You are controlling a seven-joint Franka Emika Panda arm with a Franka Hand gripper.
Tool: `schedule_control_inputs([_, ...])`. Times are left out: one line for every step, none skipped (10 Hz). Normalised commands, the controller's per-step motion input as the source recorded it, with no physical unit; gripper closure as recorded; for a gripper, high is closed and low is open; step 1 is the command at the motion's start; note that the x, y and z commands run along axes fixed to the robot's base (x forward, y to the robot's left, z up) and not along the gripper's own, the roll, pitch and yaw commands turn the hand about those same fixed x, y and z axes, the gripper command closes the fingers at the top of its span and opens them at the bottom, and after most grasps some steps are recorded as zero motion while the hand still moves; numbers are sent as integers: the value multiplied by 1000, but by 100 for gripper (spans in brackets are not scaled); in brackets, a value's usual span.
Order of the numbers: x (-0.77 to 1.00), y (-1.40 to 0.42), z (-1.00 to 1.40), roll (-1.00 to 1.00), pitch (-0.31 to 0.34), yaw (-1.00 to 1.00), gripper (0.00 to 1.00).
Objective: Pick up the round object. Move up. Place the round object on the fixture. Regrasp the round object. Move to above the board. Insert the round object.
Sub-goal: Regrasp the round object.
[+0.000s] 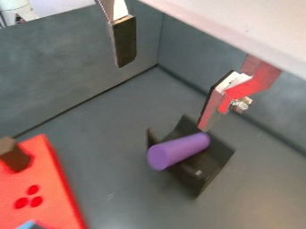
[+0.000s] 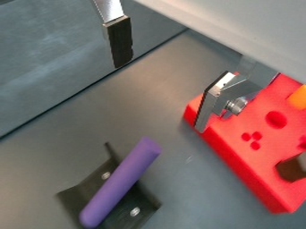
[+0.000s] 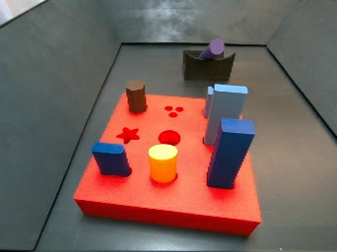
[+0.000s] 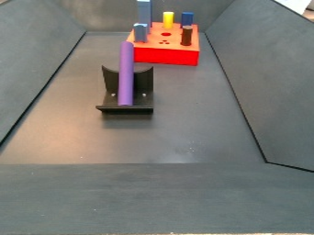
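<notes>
Both wrist views show the end effector [image 1: 180,67] spread wide and empty, above the bench [image 1: 84,116]. Below and apart from it, the purple round object [image 1: 177,150] lies along the fixture [image 1: 203,170], its long axis sloping, awaiting regrasp.

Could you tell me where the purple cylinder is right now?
The purple cylinder rests on the fixture, apart from the red board; the open tool is above it.
</notes>
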Motion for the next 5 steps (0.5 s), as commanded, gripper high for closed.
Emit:
schedule_control_inputs([1,-20,11,1000,20,28,0])
schedule_control_inputs([8,-18,11,1000,27,30,0])
schedule_control_inputs([20,-21,6,1000,34,32,0])
schedule_control_inputs([32,-20,1,1000,44,35,0])
schedule_control_inputs([49,-26,1,1000,58,41,0])
